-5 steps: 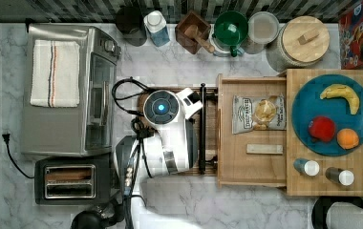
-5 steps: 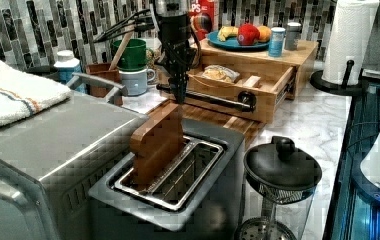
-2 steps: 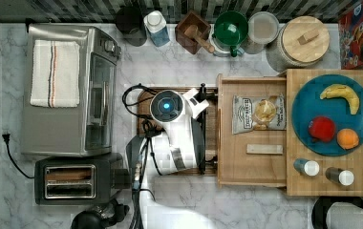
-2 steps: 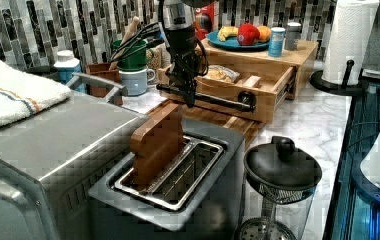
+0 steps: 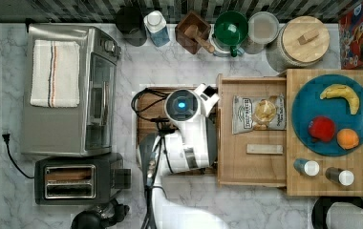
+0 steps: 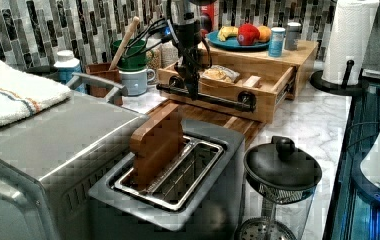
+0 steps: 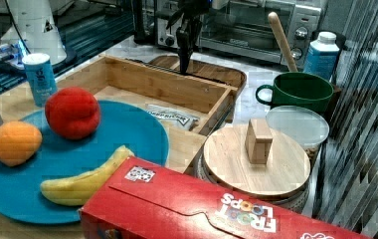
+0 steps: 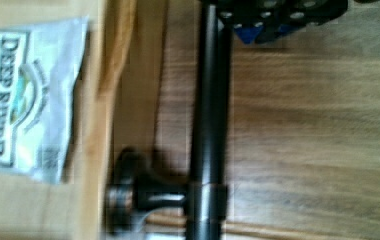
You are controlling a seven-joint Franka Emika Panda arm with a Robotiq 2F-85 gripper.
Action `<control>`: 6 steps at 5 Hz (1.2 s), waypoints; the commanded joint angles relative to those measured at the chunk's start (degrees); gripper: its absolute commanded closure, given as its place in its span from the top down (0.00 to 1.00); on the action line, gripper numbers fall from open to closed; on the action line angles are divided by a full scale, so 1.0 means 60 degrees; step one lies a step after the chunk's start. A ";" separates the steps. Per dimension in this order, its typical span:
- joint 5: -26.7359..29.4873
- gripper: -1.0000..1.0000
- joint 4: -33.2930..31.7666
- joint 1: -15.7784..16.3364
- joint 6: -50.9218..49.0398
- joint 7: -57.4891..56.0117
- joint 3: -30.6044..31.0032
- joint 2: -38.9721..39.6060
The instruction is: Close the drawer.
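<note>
The drawer (image 5: pixel 252 129) is pulled out from under the wooden box (image 5: pixel 332 183) that holds the blue plate (image 5: pixel 332 88) of fruit. It sticks out over a dark tray (image 6: pixel 213 116) on the tabletop (image 5: pixel 194 62). Inside the drawer lie a chip bag (image 5: pixel 258 113) and a small wood block (image 5: pixel 264 149), so it is easy to see that it is open. Its long black handle (image 6: pixel 205 95) runs along the front, on the side away from the plate. The gripper (image 6: pixel 193 86) hangs down right at this handle, on the tray side of it, about a third of the way along the bar. The gripper is closed. It looks placed there so it can push the handle toward the plate and slide the drawer back in. The push should go straight, or the drawer may turn and stick. Farther from the drawer, past the tray, sit a toaster oven (image 5: pixel 69 90) with a towel (image 5: pixel 55 71) on top and a toaster (image 5: pixel 77 181).
</note>
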 commanded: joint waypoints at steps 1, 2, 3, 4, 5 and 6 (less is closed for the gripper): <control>-0.0061 0.00 0.0029 -0.1156 0.1232 -0.1432 -0.0526 0.0302; -0.0163 0.00 -0.0049 -0.1410 0.1025 -0.1601 -0.0683 0.0201; -0.0168 0.00 0.0076 -0.1707 0.0380 -0.2197 -0.0875 -0.0076; -0.0153 0.00 0.0367 -0.2124 0.0387 -0.3143 -0.1114 0.0168; 0.0023 0.00 0.0626 -0.2554 0.0669 -0.3983 -0.1258 0.0520; 0.0278 0.00 0.0972 -0.3146 0.0691 -0.4853 -0.1339 0.0872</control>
